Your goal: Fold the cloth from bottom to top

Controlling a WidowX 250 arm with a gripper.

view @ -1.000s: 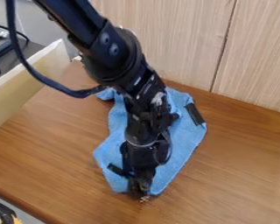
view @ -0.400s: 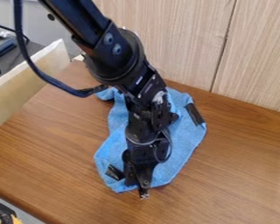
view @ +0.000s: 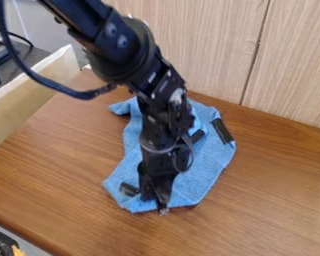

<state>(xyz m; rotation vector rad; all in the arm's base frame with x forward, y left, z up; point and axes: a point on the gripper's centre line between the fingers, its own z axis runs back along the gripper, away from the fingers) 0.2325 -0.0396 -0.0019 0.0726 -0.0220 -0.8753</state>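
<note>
cloth (view: pixel 206 167) middle: hidden behind arm (view: pixel 126 50) | pincer (view: pixel 163 210): blurred | cable (view: pixel 34 74): top cropped

You have the cloth (view: pixel 206 172) on the table (view: pixel 276 200), the hand (view: pixel 163 207) at its near edge and a strip (view: pixel 222 131) on its far right part. Behind your table stands a wall (view: pixel 196 45); left, a board (view: pixel 29 100).

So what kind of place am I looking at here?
Probably a robotics lab or workshop: a black robot arm with a trailing cable hangs over a wooden table, beside a wood-panelled wall.
</note>
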